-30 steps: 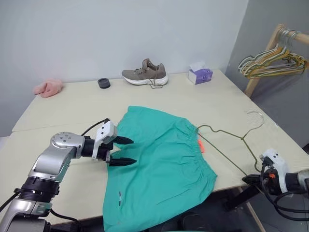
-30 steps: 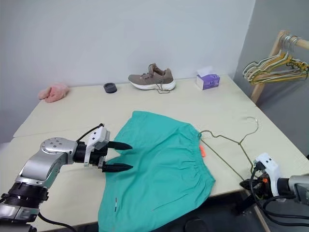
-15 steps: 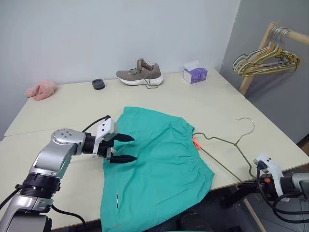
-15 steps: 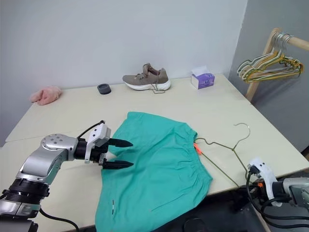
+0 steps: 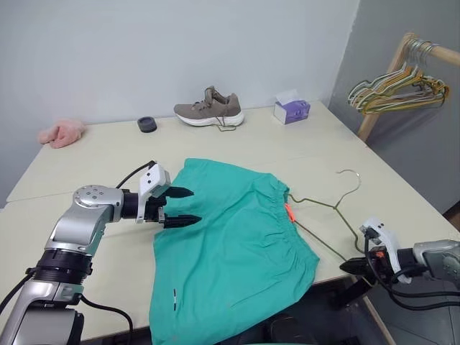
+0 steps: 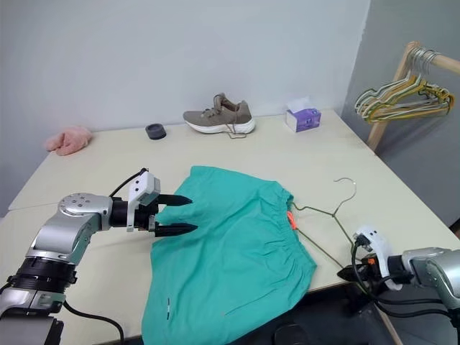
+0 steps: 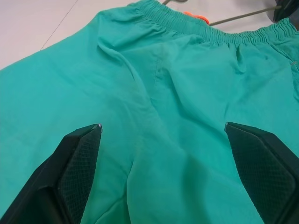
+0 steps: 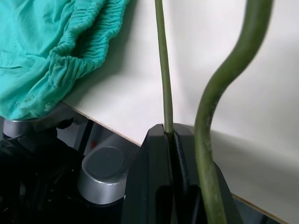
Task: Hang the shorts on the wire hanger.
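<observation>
**Risk check: hanger pinched at one corner, shorts not yet gripped**

I see the shorts lying flat on the table, waistband toward the right, their lower hem drooping over the near edge. The wire hanger lies just right of the waistband, next to the small orange tag, hook pointing away from me.

My right gripper is pressed together on the hanger's wire at its near corner; the right wrist view shows the thin wire clamped between the black fingers. My left gripper is spread wide, fingertips over the left part of the shorts, holding nothing.

Risks as I judge them:
- The pinch sits on one thin wire far from the hook. If I lift, the hanger may swivel in the grip or slip out.
- The far end could snag the gathered waistband and drag the shorts further off the near edge; with cloth already overhanging, the whole garment could slide to the floor.
- If the left fingers close on smooth flat cloth, they may catch only one layer, or nothing.
- The waistband opening lies closed, so threading the hanger could bunch the fabric.
</observation>
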Controlling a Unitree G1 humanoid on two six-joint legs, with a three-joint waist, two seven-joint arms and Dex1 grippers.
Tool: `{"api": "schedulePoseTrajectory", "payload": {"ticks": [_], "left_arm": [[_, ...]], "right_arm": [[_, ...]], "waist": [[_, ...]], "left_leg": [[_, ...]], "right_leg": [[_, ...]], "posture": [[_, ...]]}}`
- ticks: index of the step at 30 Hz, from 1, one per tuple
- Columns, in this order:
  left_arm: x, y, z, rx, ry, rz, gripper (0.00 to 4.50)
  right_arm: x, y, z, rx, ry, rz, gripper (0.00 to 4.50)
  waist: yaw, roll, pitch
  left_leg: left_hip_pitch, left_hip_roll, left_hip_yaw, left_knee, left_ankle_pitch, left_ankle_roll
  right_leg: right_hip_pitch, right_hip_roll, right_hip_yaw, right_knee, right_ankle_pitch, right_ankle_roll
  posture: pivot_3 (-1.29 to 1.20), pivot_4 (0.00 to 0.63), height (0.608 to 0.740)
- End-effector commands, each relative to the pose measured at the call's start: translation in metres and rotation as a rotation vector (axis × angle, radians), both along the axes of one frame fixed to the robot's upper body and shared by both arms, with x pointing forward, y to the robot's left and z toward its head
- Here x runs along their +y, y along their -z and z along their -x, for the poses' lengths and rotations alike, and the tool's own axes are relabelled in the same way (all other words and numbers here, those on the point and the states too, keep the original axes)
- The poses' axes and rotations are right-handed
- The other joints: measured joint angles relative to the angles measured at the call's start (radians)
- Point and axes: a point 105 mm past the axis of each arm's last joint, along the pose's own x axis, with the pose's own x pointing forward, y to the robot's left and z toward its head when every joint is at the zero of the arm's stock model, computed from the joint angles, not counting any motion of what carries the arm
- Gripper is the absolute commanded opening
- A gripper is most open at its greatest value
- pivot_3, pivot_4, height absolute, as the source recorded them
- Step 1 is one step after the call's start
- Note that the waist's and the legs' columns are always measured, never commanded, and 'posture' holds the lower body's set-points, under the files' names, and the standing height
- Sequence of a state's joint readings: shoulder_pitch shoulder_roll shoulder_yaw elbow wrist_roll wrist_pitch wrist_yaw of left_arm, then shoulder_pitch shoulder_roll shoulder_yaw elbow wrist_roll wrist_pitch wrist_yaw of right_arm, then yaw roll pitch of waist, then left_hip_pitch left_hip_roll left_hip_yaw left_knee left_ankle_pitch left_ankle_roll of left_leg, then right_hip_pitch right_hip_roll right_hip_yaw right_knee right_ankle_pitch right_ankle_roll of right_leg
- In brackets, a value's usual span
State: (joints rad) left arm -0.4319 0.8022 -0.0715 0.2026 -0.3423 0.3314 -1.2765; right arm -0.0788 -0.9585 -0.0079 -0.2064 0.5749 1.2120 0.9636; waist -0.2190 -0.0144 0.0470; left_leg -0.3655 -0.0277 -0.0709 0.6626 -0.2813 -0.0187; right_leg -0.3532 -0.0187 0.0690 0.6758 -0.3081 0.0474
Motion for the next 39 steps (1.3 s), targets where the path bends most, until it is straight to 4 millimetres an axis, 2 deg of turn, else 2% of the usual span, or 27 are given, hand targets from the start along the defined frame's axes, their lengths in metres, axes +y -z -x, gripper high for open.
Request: {"api": "schedulePoseTrajectory", "payload": {"ticks": [1, 13, 18, 20, 23, 28, 33, 39], "left_arm": [[0.004, -0.012, -0.002, -0.060, -0.013, 0.005, 4.46], [0.003, -0.013, -0.005, -0.085, -0.041, 0.020, 4.46], [0.012, -0.020, -0.017, -0.125, -0.138, 0.052, 4.46], [0.016, -0.026, -0.026, -0.150, -0.193, 0.072, 4.46], [0.018, -0.046, -0.043, -0.248, -0.247, 0.100, 4.46], [-0.001, -0.066, -0.041, -0.294, -0.126, 0.116, 4.46], [-0.013, -0.056, -0.022, -0.242, 0.060, 0.011, 4.46], [-0.022, -0.038, -0.007, -0.193, 0.182, -0.062, 4.46]], "right_arm": [[0.008, -0.007, -0.007, 0.009, -0.015, -0.041, 0.00], [0.046, -0.023, -0.053, 0.025, 0.108, -0.238, 0.00], [0.057, -0.050, -0.059, -0.109, 0.025, -0.230, 0.00], [0.060, -0.056, -0.057, -0.198, -0.059, -0.153, 0.00], [0.076, -0.067, -0.053, -0.331, -0.201, -0.059, 0.00], [0.087, -0.068, -0.049, -0.512, -0.411, 0.129, 0.00], [0.085, -0.061, -0.047, -0.643, -0.590, 0.300, 0.00], [0.087, -0.063, -0.049, -0.717, -0.666, 0.346, 0.00]], "waist": [[-0.001, 0.000, 0.000], [0.006, 0.000, 0.000], [0.018, 0.001, 0.000], [0.023, 0.001, 0.000], [0.024, 0.001, 0.000], [0.023, 0.001, 0.000], [0.019, 0.001, 0.000], [0.017, 0.001, 0.000]], "left_leg": [[0.000, 0.000, 0.000, 0.000, 0.000, 0.000], [0.000, 0.000, -0.001, 0.000, 0.000, 0.000], [-0.002, 0.000, -0.001, 0.000, -0.001, -0.001], [-0.003, 0.000, -0.001, 0.000, -0.001, -0.001], [-0.004, 0.000, -0.002, 0.000, -0.001, -0.001], [-0.007, -0.001, -0.003, 0.001, -0.001, -0.001], [-0.018, -0.001, -0.003, 0.002, 0.000, -0.002], [-0.018, -0.001, -0.003, 0.002, 0.000, -0.002]], "right_leg": [[0.000, 0.000, 0.000, 0.000, 0.000, 0.000], [-0.001, 0.000, 0.000, 0.002, 0.001, -0.002], [-0.003, 0.000, -0.001, 0.002, 0.003, -0.005], [-0.004, 0.000, -0.001, 0.003, 0.003, -0.005], [-0.004, -0.001, -0.002, 0.003, 0.003, -0.005], [-0.006, -0.001, -0.003, 0.002, 0.000, -0.001], [-0.019, -0.001, -0.003, 0.004, 0.003, -0.005], [-0.019, -0.001, -0.003, 0.005, 0.003, -0.005]], "posture": [[-0.26, 0.000, 0.740], [-0.24, 0.000, 0.740], [-0.23, 0.000, 0.740], [-0.23, 0.000, 0.740], [-0.24, 0.000, 0.740], [-0.24, 0.000, 0.740], [-0.24, 0.000, 0.740], [-0.26, 0.000, 0.740]]}}
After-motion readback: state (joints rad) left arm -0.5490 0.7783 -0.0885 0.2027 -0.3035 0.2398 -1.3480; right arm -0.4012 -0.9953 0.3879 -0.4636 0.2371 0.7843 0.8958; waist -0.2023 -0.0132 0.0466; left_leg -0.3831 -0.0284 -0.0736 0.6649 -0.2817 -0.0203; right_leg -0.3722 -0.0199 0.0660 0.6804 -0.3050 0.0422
